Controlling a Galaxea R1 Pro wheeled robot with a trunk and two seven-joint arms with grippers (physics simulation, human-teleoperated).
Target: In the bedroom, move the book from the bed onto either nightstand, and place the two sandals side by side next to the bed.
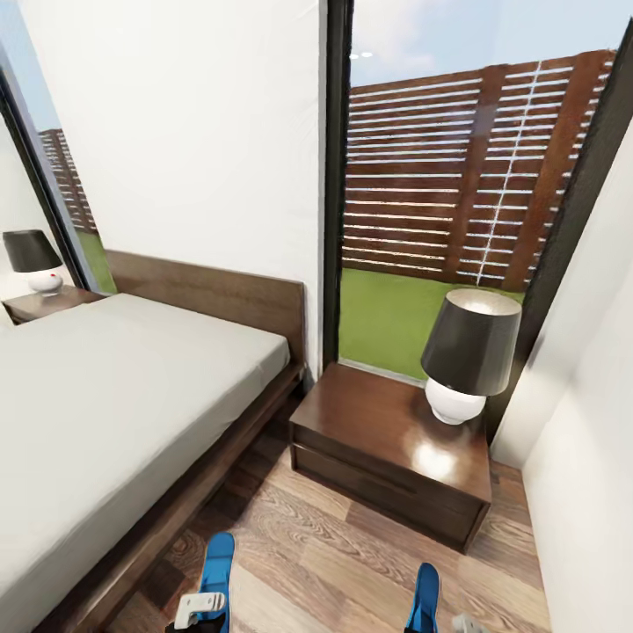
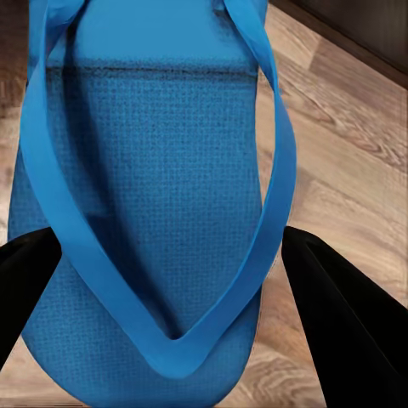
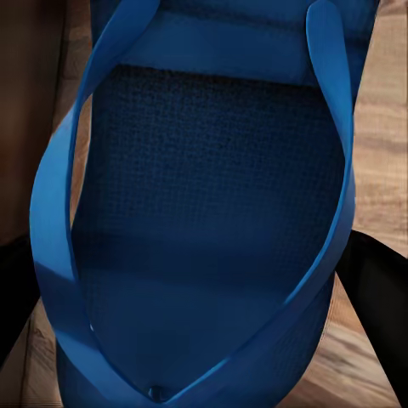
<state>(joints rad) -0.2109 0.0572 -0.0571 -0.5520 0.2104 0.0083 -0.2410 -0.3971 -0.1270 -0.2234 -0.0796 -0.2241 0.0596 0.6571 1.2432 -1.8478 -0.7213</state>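
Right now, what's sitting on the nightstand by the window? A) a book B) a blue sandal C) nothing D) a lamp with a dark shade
D: a lamp with a dark shade and white round base stands on the nightstand top; the rest of the top shows just glossy wood, and both blue sandals are lower, over the floor.

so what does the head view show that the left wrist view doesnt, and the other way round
Head view: the bed, a nightstand with a dark-shaded lamp, the window with a slatted fence outside, and a second blue sandal at the robot's right.

Left wrist view: a close look at the sandal's strap and textured sole, with the left gripper fingers either side of it.

Both: the left-hand blue sandal and the wood-plank floor.
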